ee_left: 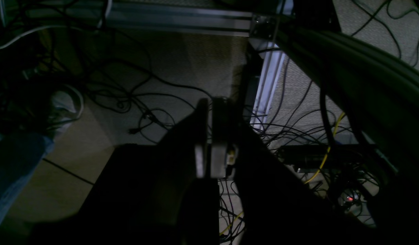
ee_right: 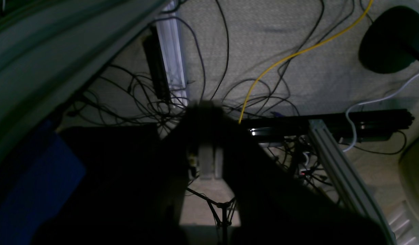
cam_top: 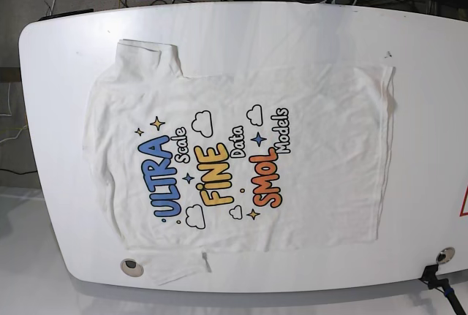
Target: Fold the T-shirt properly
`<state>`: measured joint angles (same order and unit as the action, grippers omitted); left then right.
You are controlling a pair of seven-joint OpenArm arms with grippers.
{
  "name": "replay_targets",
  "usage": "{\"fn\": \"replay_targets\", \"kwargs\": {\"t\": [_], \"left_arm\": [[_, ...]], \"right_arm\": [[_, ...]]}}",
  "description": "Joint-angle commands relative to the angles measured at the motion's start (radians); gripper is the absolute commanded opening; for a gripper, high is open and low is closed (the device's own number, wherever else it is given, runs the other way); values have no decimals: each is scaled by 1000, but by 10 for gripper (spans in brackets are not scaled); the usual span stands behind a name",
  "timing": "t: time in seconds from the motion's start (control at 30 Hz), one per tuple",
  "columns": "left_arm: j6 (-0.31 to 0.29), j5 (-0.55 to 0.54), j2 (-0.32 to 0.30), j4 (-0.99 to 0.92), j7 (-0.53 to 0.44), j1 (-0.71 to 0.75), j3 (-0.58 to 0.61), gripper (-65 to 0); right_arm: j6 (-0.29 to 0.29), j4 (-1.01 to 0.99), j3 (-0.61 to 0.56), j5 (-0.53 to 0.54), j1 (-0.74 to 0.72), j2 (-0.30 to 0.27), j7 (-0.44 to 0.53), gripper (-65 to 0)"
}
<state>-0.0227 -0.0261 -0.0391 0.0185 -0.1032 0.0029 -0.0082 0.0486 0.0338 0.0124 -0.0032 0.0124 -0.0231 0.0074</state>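
Note:
The T-shirt (cam_top: pixel 234 154) lies spread flat on the white table (cam_top: pixel 424 147) in the base view, print side up, with blue "ULTRA", yellow "FINE" and orange "SMOL". Its neck end is at the left and its hem at the right. One sleeve lies at the upper left, the other at the table's near edge. Both arms show at the top edge of the base view. My left gripper (ee_left: pixel 208 102) is shut and empty, hanging over the floor beside the table. My right gripper (ee_right: pixel 206 105) is shut and empty, also over the floor.
Many black cables and a yellow cable (ee_right: pixel 291 54) lie on the carpet. Aluminium frame rails (ee_left: pixel 267 81) stand under the table. A round dark lamp base (ee_right: pixel 390 37) sits on the floor. A clamp (cam_top: pixel 439 278) sits at the table's near right edge.

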Motion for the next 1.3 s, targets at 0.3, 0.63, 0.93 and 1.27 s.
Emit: {"fn": "replay_targets", "kwargs": {"t": [0.3,0.63,0.93,1.27], "left_arm": [[2,6,-5,-3,-17,0,-2,-650],[0,2,-7,-9,-11,-5,-3,-640],[4,5,-13,0,-12,11,-5,-650],[4,8,-17,-5,-9,21,-3,-650]], "right_arm": [[-4,-9,-4,-12,6,-4,-3,-650],[-3,-10,-3,-4,11,-5,-2,-650],[6,-2,-1,-7,5,-4,9,-650],[1,-3,4,-8,1,-7,11,-650]]}}
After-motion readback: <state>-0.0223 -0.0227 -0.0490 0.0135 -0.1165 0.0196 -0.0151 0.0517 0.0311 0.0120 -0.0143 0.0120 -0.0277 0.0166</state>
